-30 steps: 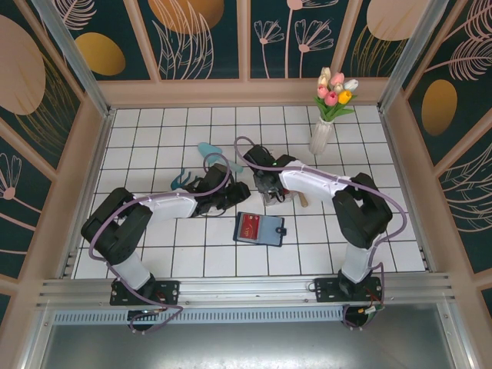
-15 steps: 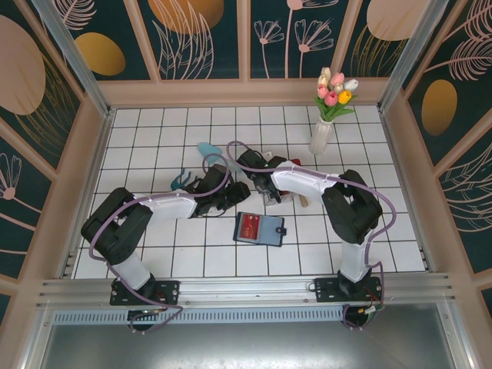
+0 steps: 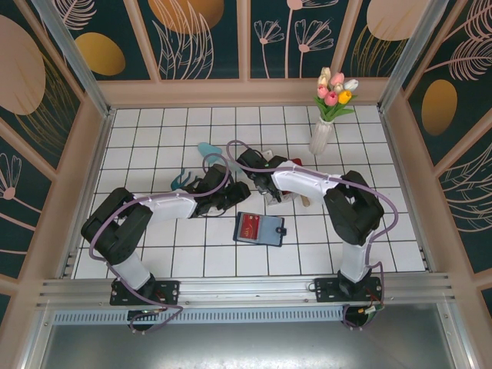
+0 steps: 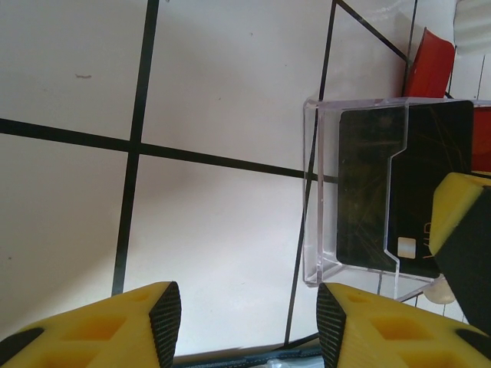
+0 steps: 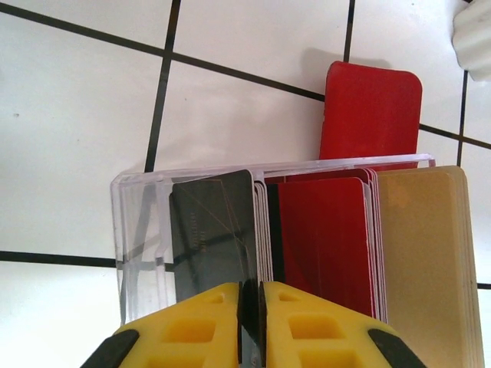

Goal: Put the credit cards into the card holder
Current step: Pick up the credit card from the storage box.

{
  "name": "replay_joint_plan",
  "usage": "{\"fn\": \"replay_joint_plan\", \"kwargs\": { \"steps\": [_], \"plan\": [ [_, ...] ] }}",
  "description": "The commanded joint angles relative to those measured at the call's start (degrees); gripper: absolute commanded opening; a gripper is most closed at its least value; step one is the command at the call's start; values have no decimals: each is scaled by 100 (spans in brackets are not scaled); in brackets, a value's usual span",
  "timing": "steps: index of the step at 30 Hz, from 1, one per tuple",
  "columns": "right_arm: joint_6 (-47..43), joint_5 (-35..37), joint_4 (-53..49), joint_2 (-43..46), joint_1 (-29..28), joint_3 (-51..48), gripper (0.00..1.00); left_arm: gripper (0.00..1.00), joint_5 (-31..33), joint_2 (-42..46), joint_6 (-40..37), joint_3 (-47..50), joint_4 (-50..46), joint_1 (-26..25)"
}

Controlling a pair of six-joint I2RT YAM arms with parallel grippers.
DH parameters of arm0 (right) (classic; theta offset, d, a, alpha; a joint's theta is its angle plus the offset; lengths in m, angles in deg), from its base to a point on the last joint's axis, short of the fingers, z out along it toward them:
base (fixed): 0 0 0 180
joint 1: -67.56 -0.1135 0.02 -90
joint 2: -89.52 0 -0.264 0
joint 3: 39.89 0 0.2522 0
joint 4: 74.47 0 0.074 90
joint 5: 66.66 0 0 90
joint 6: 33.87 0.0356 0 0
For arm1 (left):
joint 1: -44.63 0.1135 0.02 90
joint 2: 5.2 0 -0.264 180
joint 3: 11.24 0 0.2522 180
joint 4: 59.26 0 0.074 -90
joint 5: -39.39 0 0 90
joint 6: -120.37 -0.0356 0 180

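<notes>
Overhead downward; wrist views close, sharing rack (image 5: 142,226).

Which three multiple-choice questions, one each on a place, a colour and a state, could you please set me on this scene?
1. Where does the card holder lie?
A) on the table, between the two arms
B) against the vase
C) in the far left corner

2. Which card colours stand in the clear rack?
A) blue, green, white
B) black, red, gold-tan
C) black alone

3. How is the left gripper?
A) shut on a card
B) shut on the card holder
C) open, with nothing between its fingers

Key: 1 A, as the top view shows it lying between the arms. 2 B, as the right wrist view shows the black card, the red card and the gold-tan card side by side. 3 C, as bare table shows between its fingers.
</notes>
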Motion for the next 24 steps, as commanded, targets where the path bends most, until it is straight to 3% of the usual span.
{"fn": "replay_joint_plan", "kwargs": {
  "steps": [1, 9, 15, 19, 24],
  "plan": [
    [-33, 177, -243, 231, -3, 74, 13, 52, -9, -4, 50, 16, 103, 42],
    [45, -70, -262, 516, 6, 88, 5, 52, 16, 46, 25, 45, 55, 47],
    [312, -805, -76, 1335, 66, -60, 0, 53, 1, 266, -33, 41, 90, 54],
    [771, -2127, 860, 2481, 376, -811, 0, 55, -303, 585, -57, 158, 488, 121],
    [1827, -4225, 2741, 3927, 1137, -2381, 0, 62, -1218, 817, 304, 487, 1891, 206]
  ]
}}
